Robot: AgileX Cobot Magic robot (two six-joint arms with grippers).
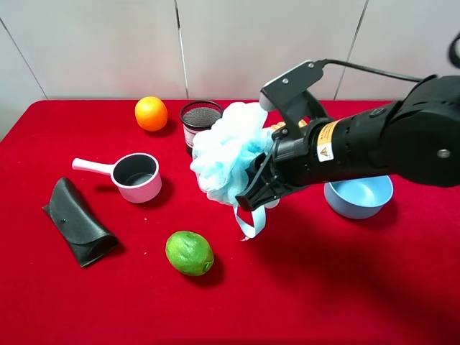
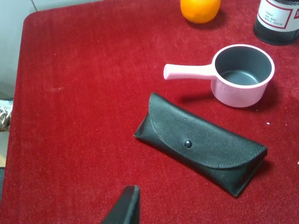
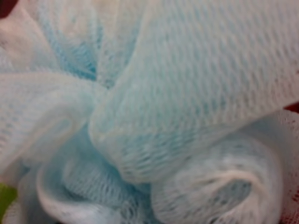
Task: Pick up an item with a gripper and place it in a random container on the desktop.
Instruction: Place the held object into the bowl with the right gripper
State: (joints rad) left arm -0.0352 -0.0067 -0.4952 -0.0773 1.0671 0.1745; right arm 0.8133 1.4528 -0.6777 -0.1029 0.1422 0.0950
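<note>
The light-blue mesh bath pouf [image 1: 228,152] hangs in the air over the middle of the red table, its pale ribbon loop [image 1: 249,221] dangling below. My right gripper [image 1: 257,188] is shut on the pouf's near side; the black arm reaches in from the right. The pouf's mesh [image 3: 177,107] fills the right wrist view and hides the fingers there. The blue bowl [image 1: 359,195] sits on the table to the right, partly under the arm. Of my left gripper only one dark fingertip [image 2: 126,207] shows, over bare red cloth.
A pink handled pot [image 1: 135,177], a black glasses case [image 1: 75,221], a green lime [image 1: 190,252], an orange [image 1: 151,113] and a black mesh cup [image 1: 199,121] stand on the red table [image 1: 345,287]. The pot [image 2: 240,74] and case [image 2: 201,142] show in the left wrist view.
</note>
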